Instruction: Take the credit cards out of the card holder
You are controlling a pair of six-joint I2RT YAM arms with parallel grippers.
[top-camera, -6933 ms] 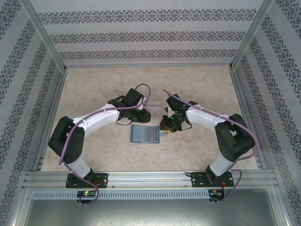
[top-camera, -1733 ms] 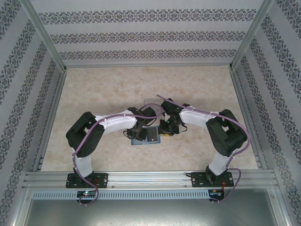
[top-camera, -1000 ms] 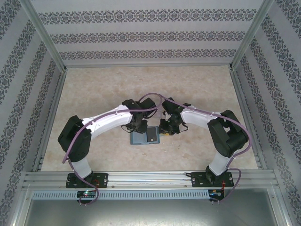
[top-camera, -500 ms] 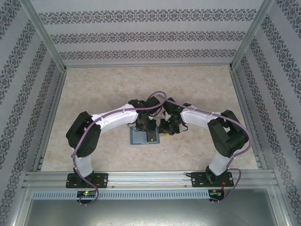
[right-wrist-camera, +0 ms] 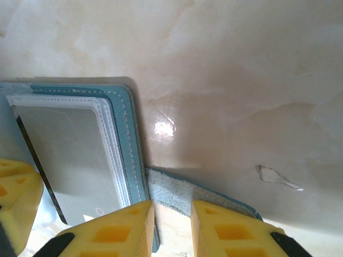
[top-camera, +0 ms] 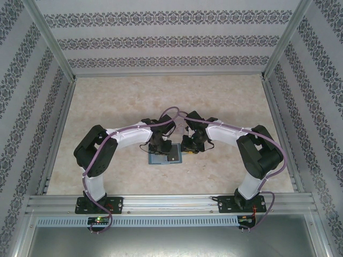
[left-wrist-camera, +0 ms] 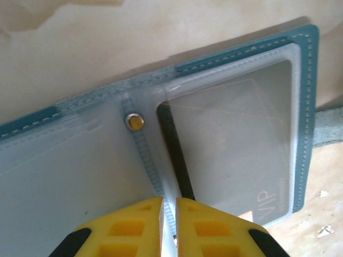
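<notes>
Wallpaper in patterned stripes is ringing the pale marbled table. The card holder is lying open, flat under both grippers. The left gripper is showing fingers nearly together, the dark card running into the slit between them; whether they are gripping it, I cannot tell. The right gripper is standing narrowly parted, the felt tab just ahead of its fingertips.

Your teal card holder lies open and flat on the tabletop, closing tab out to one side. A dark card marked VIP sits inside its clear sleeve.
</notes>
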